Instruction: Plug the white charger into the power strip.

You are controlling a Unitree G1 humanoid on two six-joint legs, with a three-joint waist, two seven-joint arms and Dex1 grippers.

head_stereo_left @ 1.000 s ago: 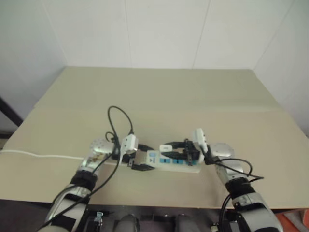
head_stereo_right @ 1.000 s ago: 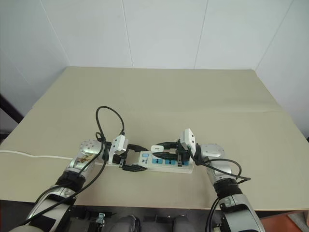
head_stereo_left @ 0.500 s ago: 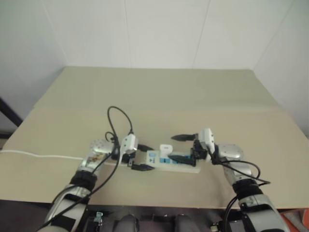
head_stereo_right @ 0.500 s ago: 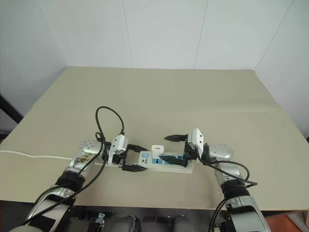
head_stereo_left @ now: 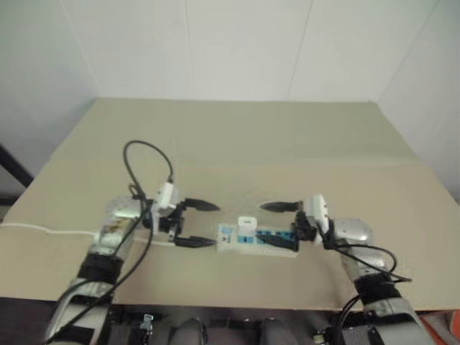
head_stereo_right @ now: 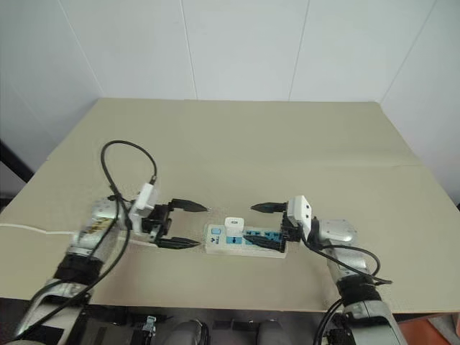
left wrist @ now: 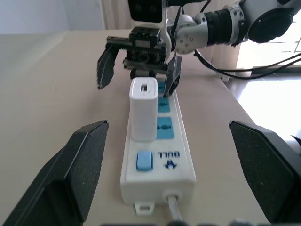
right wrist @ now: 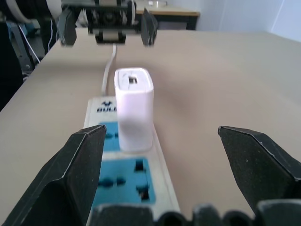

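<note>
Charger seated in strip, both grippers standing wide and empty at either end.

Left gripper (head_stereo_right: 178, 225) is hanging just off the strip's left end, fingers spread wide, gripping nothing, pointing right along the table (head_stereo_right: 237, 136). Right gripper (head_stereo_right: 264, 224) is sitting at the strip's right end, fingers also spread wide and empty, pointing left; its near finger is lying over the strip's right part, though contact cannot be told. The strip (head_stereo_right: 244, 240) is lying flat near the table's near edge, long axis left to right, between the two grippers. The charger (head_stereo_right: 234, 226) is standing upright in the leftmost blue socket, next to the switch (left wrist: 144, 160), clear of both grippers' fingers. The strip's cord (head_stereo_right: 29, 228) is running off leftward from its left end, across the table to the left edge.
</note>
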